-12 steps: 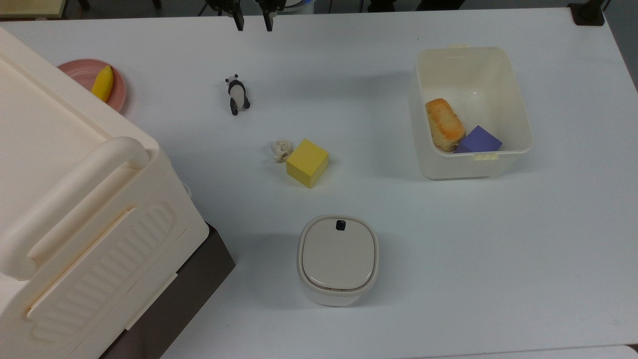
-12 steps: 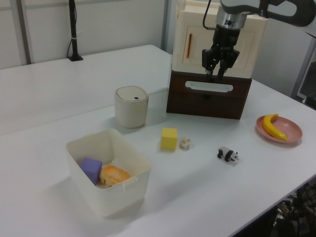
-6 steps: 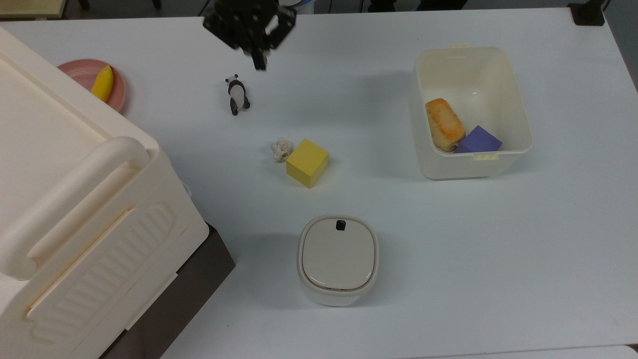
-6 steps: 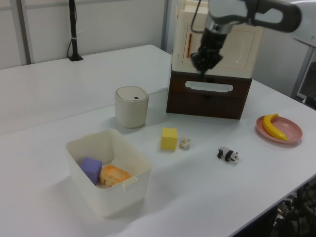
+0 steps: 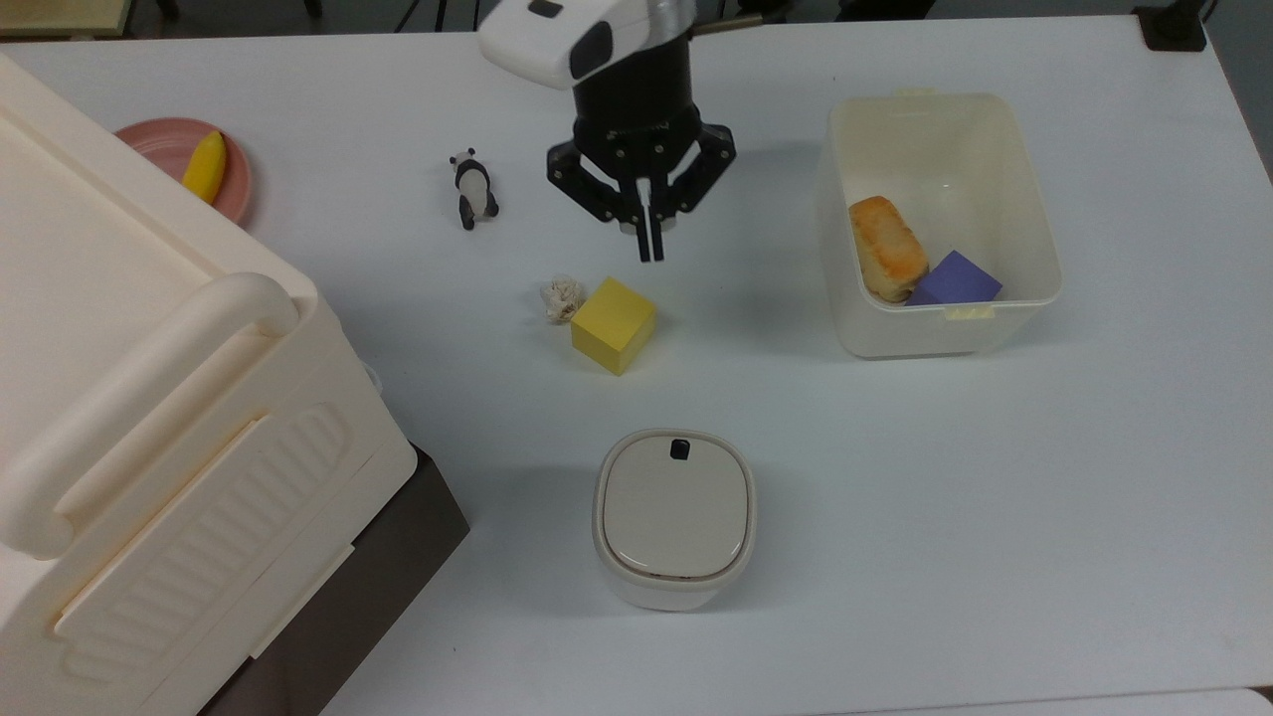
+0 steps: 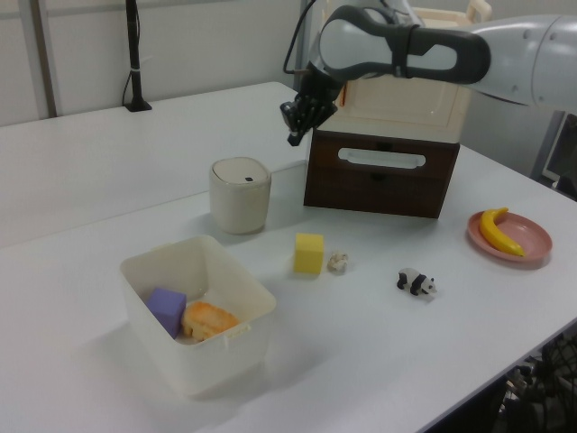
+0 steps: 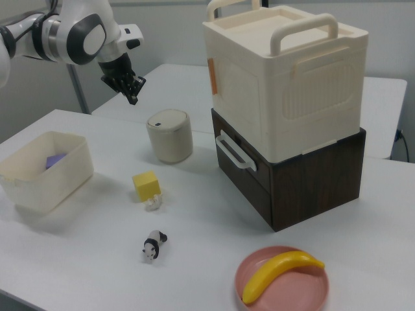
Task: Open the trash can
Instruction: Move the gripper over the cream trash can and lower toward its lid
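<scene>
Top view: the gripper [image 5: 650, 249], fingers pressed together and empty, has swung in from the far edge over the last second and now hangs beyond the yellow block [image 5: 613, 324], well short of the trash can [image 5: 675, 517], whose lid is still down, so the approach looks underway.

Left view: it hovers above and to the right of the trash can [image 6: 240, 194].

Right view: it hangs above and to the left of the trash can [image 7: 169, 135]. No writing is readable anywhere

Your gripper [image 5: 650, 250] has travelled from the top view's 12 o'clock edge toward 6 o'clock, now above the table just at 12 o'clock of the yellow cube [image 5: 614, 324], fingers drawn together.
</scene>
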